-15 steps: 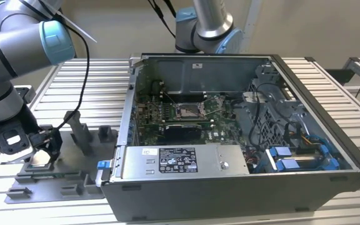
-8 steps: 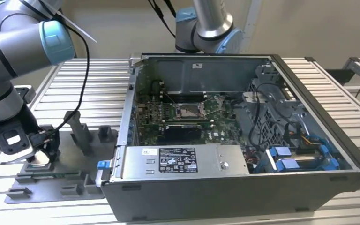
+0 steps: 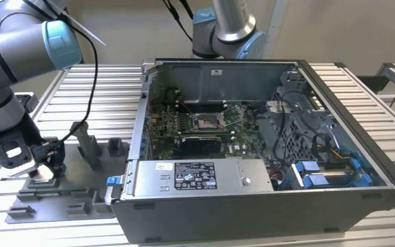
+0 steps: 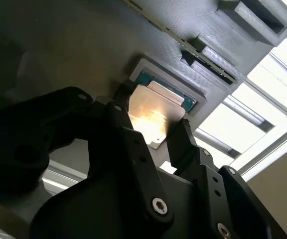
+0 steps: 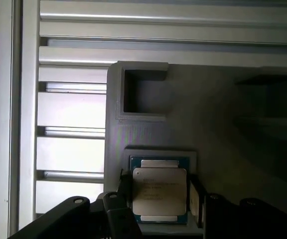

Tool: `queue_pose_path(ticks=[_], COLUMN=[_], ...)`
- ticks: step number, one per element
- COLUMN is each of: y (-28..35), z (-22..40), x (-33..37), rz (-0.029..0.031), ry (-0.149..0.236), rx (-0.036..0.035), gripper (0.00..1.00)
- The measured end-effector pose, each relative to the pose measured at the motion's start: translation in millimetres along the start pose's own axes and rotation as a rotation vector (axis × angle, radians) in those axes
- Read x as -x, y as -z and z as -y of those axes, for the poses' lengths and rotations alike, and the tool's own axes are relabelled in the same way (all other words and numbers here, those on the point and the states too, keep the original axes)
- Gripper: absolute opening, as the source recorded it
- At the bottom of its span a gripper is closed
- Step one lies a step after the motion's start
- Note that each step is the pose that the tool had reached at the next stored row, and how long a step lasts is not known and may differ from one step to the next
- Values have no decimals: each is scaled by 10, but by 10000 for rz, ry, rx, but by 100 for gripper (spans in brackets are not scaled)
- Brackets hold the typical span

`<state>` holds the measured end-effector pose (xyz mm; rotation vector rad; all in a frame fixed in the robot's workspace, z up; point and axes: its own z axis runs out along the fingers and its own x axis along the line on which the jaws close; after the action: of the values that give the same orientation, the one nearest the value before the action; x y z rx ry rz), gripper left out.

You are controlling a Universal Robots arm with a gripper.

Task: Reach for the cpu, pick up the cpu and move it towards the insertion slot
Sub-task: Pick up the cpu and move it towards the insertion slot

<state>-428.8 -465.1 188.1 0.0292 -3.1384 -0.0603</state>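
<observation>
Exterior view: we have the arm [image 3: 16,51] down on the exterior view's left, with the gripper [image 3: 38,169] at the grey fixture tray [image 3: 67,208]. The tray lies on the slatted table [image 3: 101,87], just beside the open computer case [image 3: 266,206]. Inside the case the insertion slot [image 3: 204,122] sits on the green board [image 3: 242,146], metal frame and thin wire lever visible. A black rectangular recess [image 3: 199,146] lies right next to it. The slot is well apart from the gripper, with the case wall between them. A joint of another arm [image 3: 225,28] stands behind the case.

In both wrist views we see the cpu [image 5: 159,191] lying flat in its pocket [image 5: 158,151] on the tray. Its silver top faces up and a thin teal-green edge shows round it. The fingers [image 4: 182,144] stand one on each of two opposite edges of the chip.

We read the gripper as clamped on the cpu. The second wrist view shows no gap on either side. The first wrist view has a thin dark line along one pad, probably shadow, though we can't be sure.

The cpu is seated in the pocket, on the tray and outside the case. The second wrist view shows glare on the chip's top. A square recess [image 5: 144,94] sits in the tray near the pocket, apart from it.
</observation>
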Motion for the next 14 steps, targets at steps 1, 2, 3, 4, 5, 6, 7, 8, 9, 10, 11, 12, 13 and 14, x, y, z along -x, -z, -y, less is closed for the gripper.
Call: queue_pose_path(ticks=[1, 2, 3, 4, 5, 6, 7, 8, 9, 10, 11, 12, 13, 14], y=[22, 46, 72, 100, 125, 150, 175, 198, 221, 243, 269, 290, 312, 334], z=[-1, -2, -3, -4, -5, -6, -7, -7, -8, -9, -10, -11, -12, -13], x=[0, 0, 0, 0, 0, -1, 0, 0, 0, 0, -1, -1, -1, -1], rz=[0, 0, 0, -1, -2, -1, -1, -1, -1, -1, -1, -1, 0, -1], ry=[-1, -2, -2, -3, -2, -3, -3, -2, -2, -2, -3, -3, -3, -3], rx=[0, 1, 1, 1, 0, -1, 0, 0, 1, 1, 0, 0, 1, 0], gripper=[0, 0, 0, 0, 0, 0, 0, 0, 0, 0, 0, 0, 0, 0])
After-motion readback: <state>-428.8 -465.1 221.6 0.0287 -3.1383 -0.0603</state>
